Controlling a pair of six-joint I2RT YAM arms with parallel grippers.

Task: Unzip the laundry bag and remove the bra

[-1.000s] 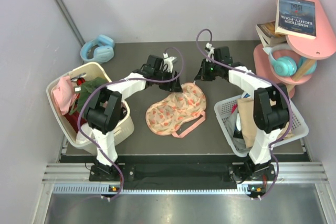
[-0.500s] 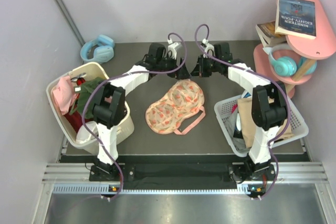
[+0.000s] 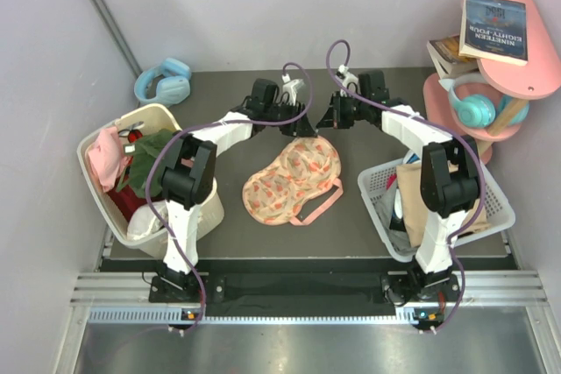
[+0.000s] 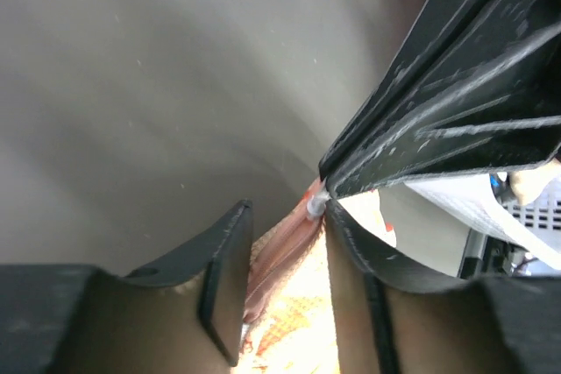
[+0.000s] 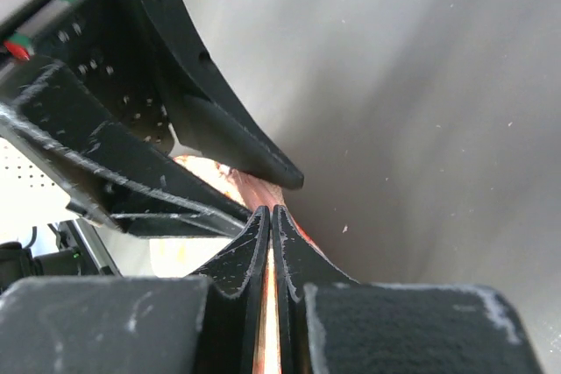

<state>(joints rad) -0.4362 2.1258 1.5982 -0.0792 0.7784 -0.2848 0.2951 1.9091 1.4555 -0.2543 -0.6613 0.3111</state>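
While right hand (image 5: 269, 212) pinches laundry bag (image 3: 294, 179), left hand (image 4: 286, 213) straddles its edge

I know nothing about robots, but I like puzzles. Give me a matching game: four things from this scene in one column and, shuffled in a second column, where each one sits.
Things:
1. laundry bag
2. light blue headphones
3. teal headphones
4. book

Places:
A. on the top shelf of the pink stand
B. far left corner of the table
C. middle of the table
D. on the pink stand, under its top shelf

Pairs: 1-C, 2-B, 3-D, 4-A
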